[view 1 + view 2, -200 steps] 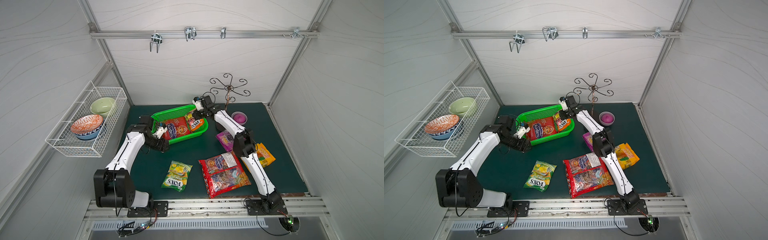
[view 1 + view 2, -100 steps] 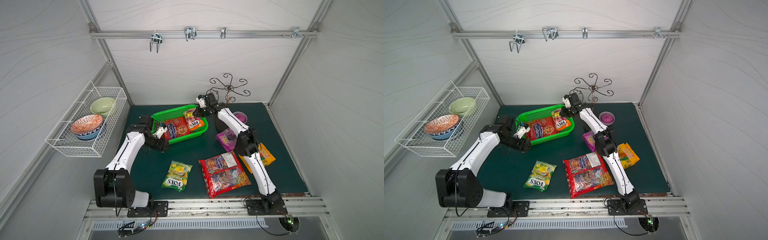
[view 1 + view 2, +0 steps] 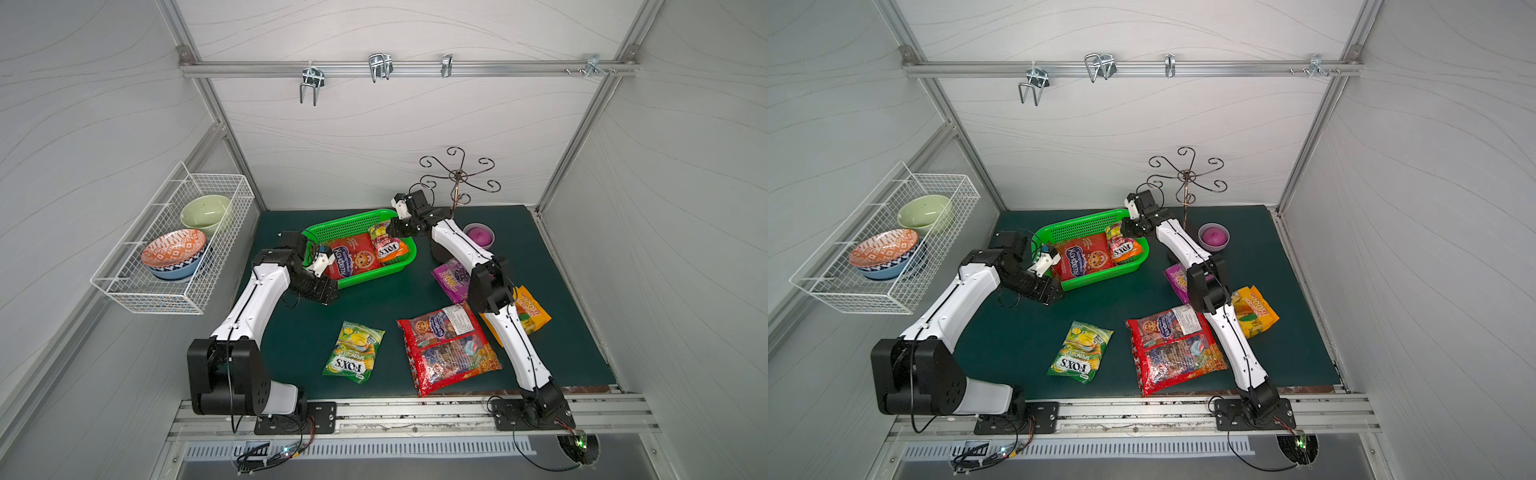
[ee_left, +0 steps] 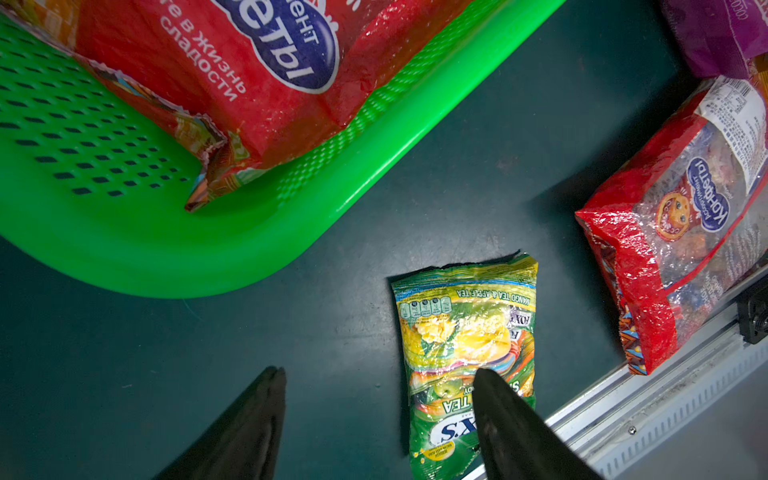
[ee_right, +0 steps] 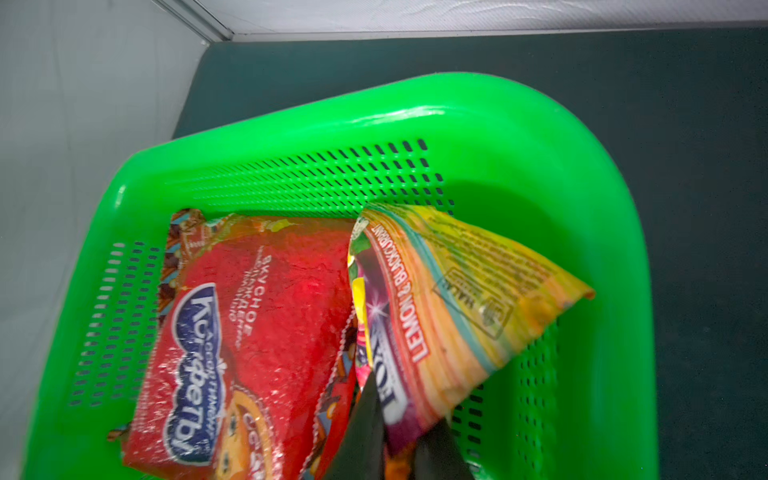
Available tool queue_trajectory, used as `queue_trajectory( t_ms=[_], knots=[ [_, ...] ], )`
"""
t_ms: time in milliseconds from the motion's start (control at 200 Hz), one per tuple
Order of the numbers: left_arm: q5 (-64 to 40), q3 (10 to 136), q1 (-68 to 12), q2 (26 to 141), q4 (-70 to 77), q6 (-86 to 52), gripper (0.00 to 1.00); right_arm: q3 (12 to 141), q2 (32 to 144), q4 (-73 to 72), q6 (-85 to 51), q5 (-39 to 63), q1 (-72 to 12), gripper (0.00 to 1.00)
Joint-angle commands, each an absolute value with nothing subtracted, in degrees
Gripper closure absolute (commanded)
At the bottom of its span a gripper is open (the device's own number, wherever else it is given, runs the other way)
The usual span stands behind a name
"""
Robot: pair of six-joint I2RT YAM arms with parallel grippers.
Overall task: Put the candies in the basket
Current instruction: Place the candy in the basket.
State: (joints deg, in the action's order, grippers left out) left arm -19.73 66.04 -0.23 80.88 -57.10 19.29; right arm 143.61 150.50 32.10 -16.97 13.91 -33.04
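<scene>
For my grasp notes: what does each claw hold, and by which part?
Right claw: around one end of the orange bag, grip unclear. Left claw: open, empty.

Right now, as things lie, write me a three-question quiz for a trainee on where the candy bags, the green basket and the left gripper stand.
1. How many bags lie inside the green basket?
2. True or false: the left gripper is open and holds nothing.
3. Which bag lies nearest the pink bowl? A) green FOX'S bag B) purple bag C) large red bag on the mat
Key: 1. Two: a large red bag and the orange FOX'S bag. 2. True. 3. B.
</scene>
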Motion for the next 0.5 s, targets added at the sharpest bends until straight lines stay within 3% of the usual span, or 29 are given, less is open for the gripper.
queue_trajectory(
  t_ms=[0,35,135,495],
  knots=[
    [-20.7,67.1,-0.1,80.3,-56.9,19.8,0.26,145.4,151.7,32.3,-8.9,7.6,-33.8,0.66],
    [-20.6,66.9,-0.1,80.3,-56.8,19.8,0.26,145.4,151.2,33.1,-7.0,5.6,-34.1,0.57],
    [-20.7,66.7,-0.1,80.3,-56.6,19.6,0.26,145.3,149.0,34.6,-2.2,0.7,-34.9,0.47],
    [-20.9,66.9,-0.1,80.5,-56.7,19.4,0.26,142.1,138.1,37.8,3.5,-9.6,-39.2,0.45]
  ],
)
